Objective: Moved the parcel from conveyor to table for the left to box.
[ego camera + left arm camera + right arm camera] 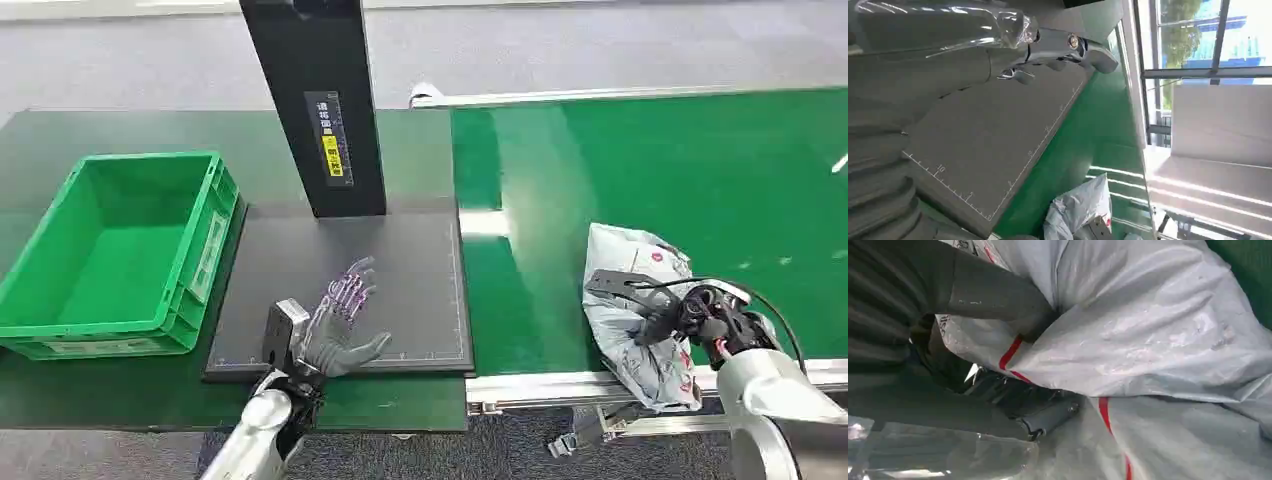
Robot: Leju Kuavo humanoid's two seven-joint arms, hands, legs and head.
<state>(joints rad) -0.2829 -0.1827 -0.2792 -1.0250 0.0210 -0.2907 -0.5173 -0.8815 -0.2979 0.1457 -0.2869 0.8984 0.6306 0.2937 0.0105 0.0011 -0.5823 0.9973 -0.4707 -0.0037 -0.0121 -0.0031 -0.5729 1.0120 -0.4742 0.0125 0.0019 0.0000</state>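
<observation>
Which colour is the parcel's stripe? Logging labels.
Red, on the grey parcel; right wrist view shows the stripe best.

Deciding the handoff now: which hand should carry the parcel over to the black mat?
Right. The right hand already grips the grey parcel on the conveyor; the left hand hovers open over the black mat.

A parcel-sorting or logistics test area is indicated. A green conveyor (650, 180) with a metal side rail is set against a dark worktop (60, 130). A black mat (400, 290) ruled with scale marks is laid on the worktop, with a black post (320, 100) bearing a yellow label standing at its far edge. A green crate (120, 250) is placed beside the mat. Grey carpet (600, 50) is seen beyond, and large windows (1198, 35) in the left wrist view.
</observation>
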